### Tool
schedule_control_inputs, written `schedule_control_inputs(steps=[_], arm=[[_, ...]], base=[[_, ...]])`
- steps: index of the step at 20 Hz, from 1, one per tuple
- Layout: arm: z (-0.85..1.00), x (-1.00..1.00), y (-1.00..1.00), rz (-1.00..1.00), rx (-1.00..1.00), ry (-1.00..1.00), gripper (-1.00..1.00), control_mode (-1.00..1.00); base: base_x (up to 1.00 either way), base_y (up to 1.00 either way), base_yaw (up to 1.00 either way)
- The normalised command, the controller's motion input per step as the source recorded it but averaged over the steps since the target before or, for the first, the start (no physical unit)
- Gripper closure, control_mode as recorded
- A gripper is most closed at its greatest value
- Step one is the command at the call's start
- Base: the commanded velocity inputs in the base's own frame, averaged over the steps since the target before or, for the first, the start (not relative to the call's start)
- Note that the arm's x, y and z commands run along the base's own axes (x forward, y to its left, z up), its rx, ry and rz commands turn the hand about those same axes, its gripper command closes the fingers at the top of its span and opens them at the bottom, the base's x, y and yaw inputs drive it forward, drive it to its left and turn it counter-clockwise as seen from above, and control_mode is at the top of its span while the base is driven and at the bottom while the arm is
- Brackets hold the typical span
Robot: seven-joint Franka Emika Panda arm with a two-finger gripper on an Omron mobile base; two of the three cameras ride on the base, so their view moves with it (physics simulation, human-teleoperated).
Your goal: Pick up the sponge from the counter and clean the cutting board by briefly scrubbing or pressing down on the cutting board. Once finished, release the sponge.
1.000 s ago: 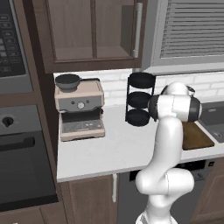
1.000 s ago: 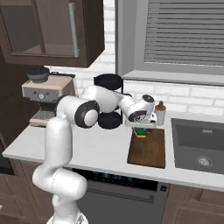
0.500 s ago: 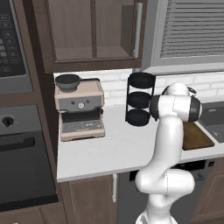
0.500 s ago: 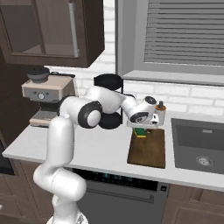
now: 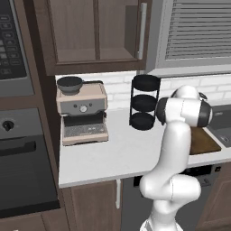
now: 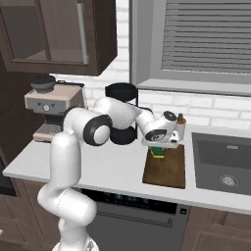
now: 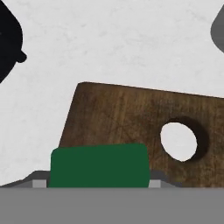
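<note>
My gripper (image 6: 158,146) is shut on the sponge (image 6: 157,153), a dark green top over a yellow base. It holds the sponge low over the far left corner of the dark brown cutting board (image 6: 167,169), which lies on the pale counter (image 6: 98,166). I cannot tell whether sponge and board touch. In the hand view the sponge's green face (image 7: 98,166) sits between the fingertips (image 7: 40,183), with the cutting board (image 7: 127,118) and its round hole just beyond. In the left base view my arm hides the gripper, and one end of the board (image 5: 205,142) shows.
A black three-tier stand (image 6: 122,112) rises just left of the board, and a small bottle (image 6: 180,128) stands behind it. The sink (image 6: 225,162) lies right of the board. An espresso machine (image 6: 51,105) sits at the counter's far left.
The gripper has moved a little toward the front with the sponge, away from the board's far left corner. The base and other things have stayed put.
</note>
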Motion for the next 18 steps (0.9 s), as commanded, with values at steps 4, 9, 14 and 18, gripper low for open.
schedule_control_inputs(steps=[4,9,14,18], arm=[[0.0,-0.35,0.0,0.0,0.0,0.0,1.0,-1.0],[-0.06,-0.46,0.01,0.0,0.0,0.0,1.0,-1.0],[-0.08,-0.58,0.0,0.0,0.0,0.0,1.0,-1.0],[-0.11,-0.62,0.0,0.0,0.0,0.0,1.0,-1.0]], base=[[0.0,0.0,0.0],[0.0,0.0,0.0],[0.0,0.0,0.0],[0.0,0.0,0.0]])
